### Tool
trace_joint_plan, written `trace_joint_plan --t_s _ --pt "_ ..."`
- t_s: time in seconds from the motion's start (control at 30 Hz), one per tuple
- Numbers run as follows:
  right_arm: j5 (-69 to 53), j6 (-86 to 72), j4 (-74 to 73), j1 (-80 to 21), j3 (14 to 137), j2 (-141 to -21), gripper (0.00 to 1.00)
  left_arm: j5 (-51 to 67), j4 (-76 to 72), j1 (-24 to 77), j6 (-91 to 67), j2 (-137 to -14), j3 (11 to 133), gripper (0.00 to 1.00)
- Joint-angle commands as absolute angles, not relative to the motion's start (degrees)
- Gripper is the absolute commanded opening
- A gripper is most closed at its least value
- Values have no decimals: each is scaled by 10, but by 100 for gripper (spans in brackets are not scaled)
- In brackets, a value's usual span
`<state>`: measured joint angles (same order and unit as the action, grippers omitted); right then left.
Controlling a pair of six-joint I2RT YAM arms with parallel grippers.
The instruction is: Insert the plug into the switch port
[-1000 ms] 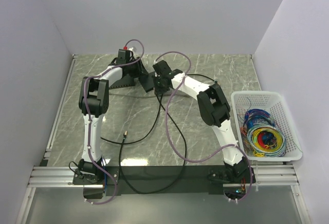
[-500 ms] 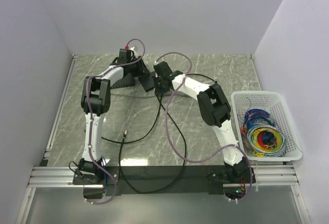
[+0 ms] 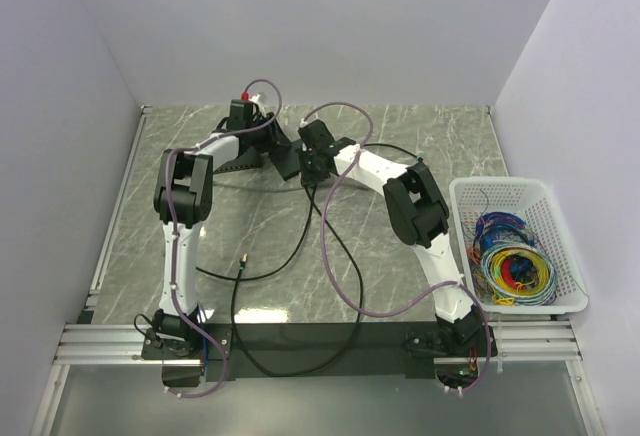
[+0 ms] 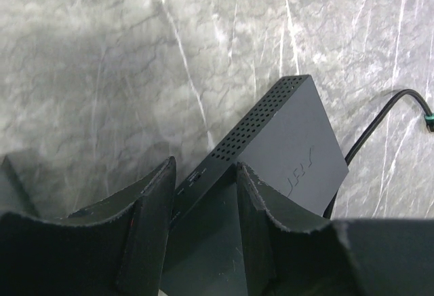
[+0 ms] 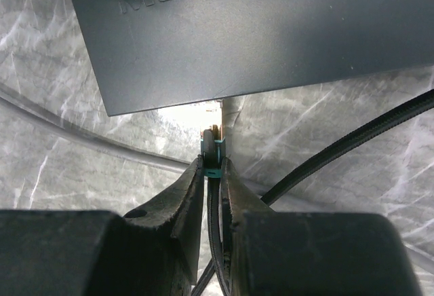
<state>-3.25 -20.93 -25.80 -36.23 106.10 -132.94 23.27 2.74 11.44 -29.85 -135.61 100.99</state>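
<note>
The switch (image 4: 291,143), a flat matte black box with vent holes along its side, is tilted at the back middle of the table (image 3: 286,161). My left gripper (image 4: 203,174) is part open around the switch's near edge, a finger (image 4: 152,204) on each side. My right gripper (image 5: 213,167) is shut on the plug (image 5: 213,145), a small connector with a teal boot on a thin black cable. The plug's tip sits just below the switch's lettered face (image 5: 244,31), close to its edge. I cannot tell whether they touch. The sockets are not visible.
A white basket (image 3: 515,191) of coloured cables stands at the right edge. Black cable (image 3: 330,246) loops across the middle of the marble table, with a loose gold-tipped end (image 3: 241,259) lying at the front left. White walls close in the left, back and right.
The left arm's elbow shifted slightly sideways and back. Both grippers stay at the switch with their openings unchanged.
</note>
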Motion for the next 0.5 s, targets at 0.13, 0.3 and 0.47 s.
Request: trace_joint_plan --t_s 0.13,0.3,0.47 --pt "-36 -221 -281 -390 1067 -1310 0 221 51 127 -303 -1309 938 46" --pt "-34 -226 -281 -400 1060 -1298 0 214 49 130 -303 -1296 908 46" --pt "-36 -232 -273 -410 1031 -1281 0 205 30 134 -316 -1267 857 46"
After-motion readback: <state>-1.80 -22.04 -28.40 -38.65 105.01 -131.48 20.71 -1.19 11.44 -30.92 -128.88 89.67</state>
